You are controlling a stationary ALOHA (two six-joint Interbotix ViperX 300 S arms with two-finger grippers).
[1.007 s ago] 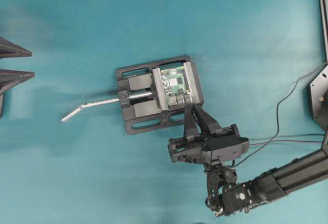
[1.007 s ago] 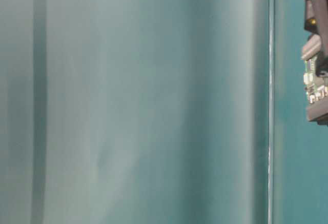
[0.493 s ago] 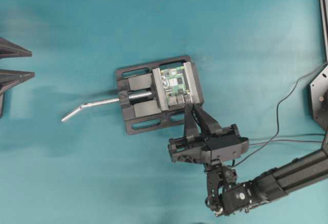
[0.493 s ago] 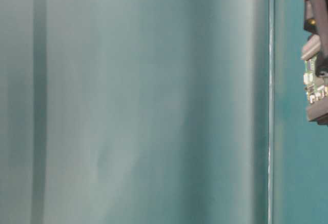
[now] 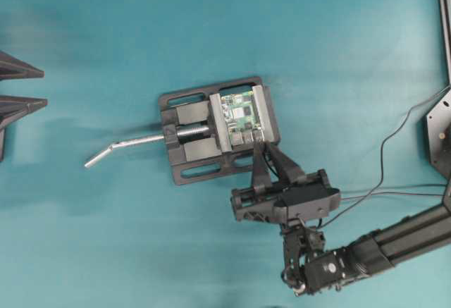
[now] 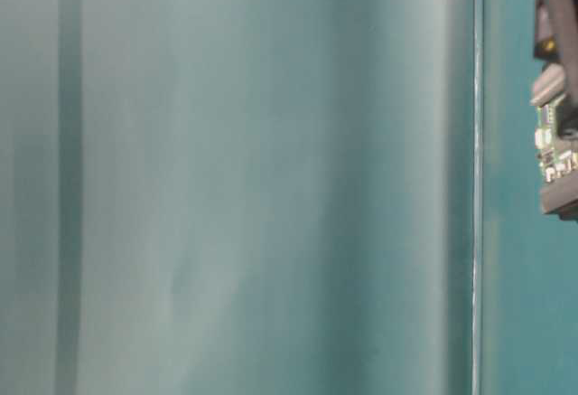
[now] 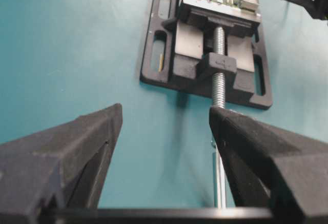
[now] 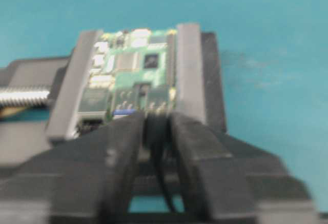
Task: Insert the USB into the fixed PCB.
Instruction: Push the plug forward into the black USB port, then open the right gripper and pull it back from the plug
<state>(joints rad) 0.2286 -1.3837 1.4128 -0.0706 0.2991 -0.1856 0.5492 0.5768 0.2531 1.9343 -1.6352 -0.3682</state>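
Late stage, insertion apparently under way, not confirmed seated. Right gripper (image 8: 156, 131) clenched on the USB (image 8: 157, 127), black body pinched between the two fingers, cable (image 8: 165, 183) trailing back down between them. Plug tip right at the near edge of the fixed PCB (image 8: 136, 80), up against the row of silver ports; blur too heavy to tell whether metal is inside a port or only touching its mouth. From overhead, same gripper (image 5: 262, 154) nosed against the board's (image 5: 239, 116) lower edge, board clamped between the pale jaws of the black vise (image 5: 194, 139), silver handle (image 5: 123, 146) sticking out to the side. Left gripper (image 7: 164, 126) hanging well apart from the work, spread wide, nothing held. Left to do, by judgement: push home, confirm seating, let go, back away. Count: one USB, one cable, one PCB, one vise, one handle, two grippers. Table-level view mostly blank teal, only a sliver of board (image 6: 553, 146) at its right edge.
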